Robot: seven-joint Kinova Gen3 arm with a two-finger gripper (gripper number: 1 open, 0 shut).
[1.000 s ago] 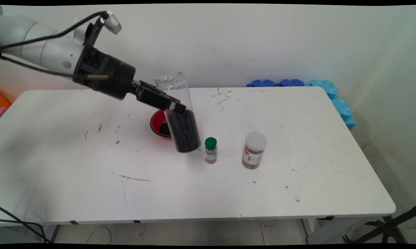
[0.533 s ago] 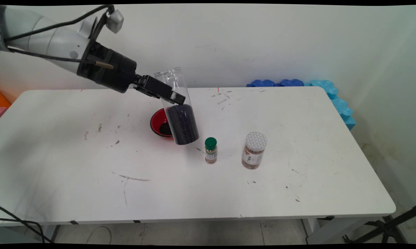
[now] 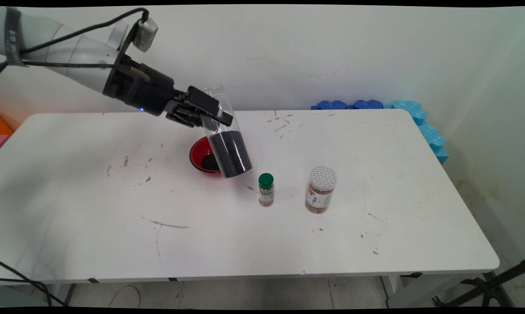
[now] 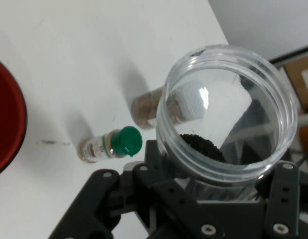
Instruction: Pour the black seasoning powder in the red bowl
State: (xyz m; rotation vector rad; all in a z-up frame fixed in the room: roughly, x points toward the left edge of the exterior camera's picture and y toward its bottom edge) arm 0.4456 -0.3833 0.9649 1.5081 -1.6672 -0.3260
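Observation:
My gripper (image 3: 212, 117) is shut on a tall clear open-topped jar (image 3: 224, 136) partly filled with small black grains. The jar hangs tilted above the table, its bottom toward the right, just over the right rim of a red bowl (image 3: 198, 153) that holds a dark heap of grains. In the hand view the jar's open mouth (image 4: 228, 107) fills the middle, black grains showing inside, with the gripper's linkage around it. The red bowl (image 4: 7, 119) shows at the left edge there. A small green-capped bottle (image 3: 266, 189) (image 4: 111, 144) stands right of the jar.
A brown spice jar with a white lid (image 3: 320, 189) stands right of the green-capped bottle. Blue foam pieces (image 3: 413, 115) lie along the table's far right edge. The white table (image 3: 114, 218) carries dark scuff marks.
The arm has swung the jar slightly back toward the bowl. The jar leans more, and the hand has rotated.

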